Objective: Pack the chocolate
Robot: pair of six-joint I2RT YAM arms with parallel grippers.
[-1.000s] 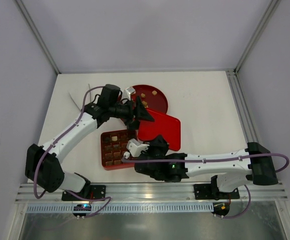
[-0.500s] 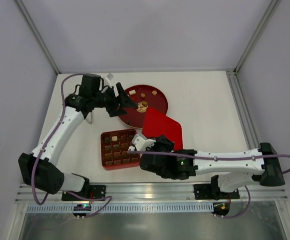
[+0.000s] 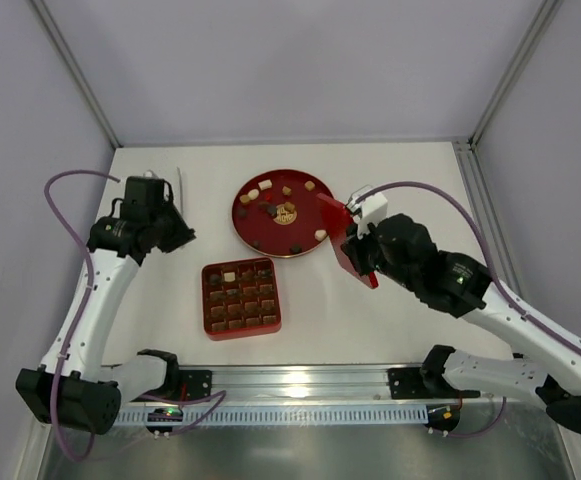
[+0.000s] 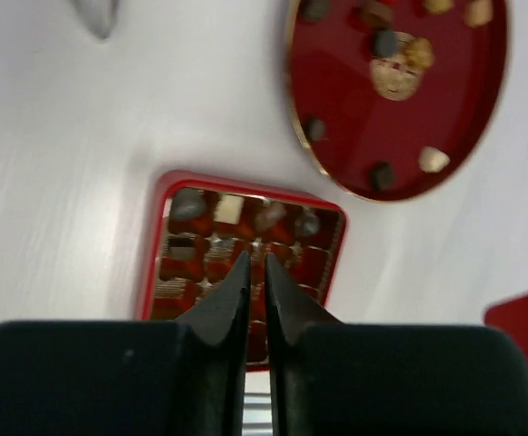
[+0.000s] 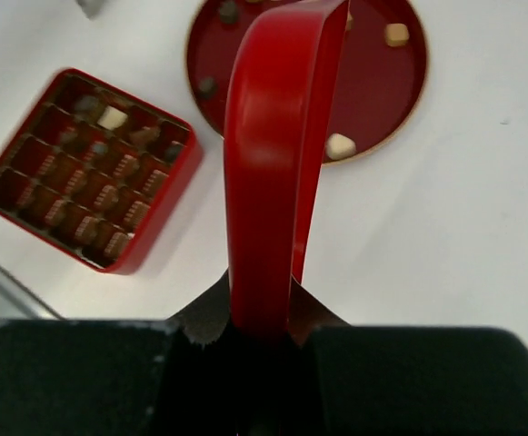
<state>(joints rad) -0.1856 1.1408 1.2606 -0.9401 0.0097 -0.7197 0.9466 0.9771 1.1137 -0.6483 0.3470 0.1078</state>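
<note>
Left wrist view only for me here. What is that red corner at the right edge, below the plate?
Observer: That is the lid, pinched in the right gripper and standing on edge, as the right wrist view shows.
Operator: Is it over the tray?
Observer: No. From above it is held by the right rim of the plate, well apart from the tray.
Operator: And where is my left gripper?
Observer: The left gripper hangs left of the plate, not over the tray.
</note>
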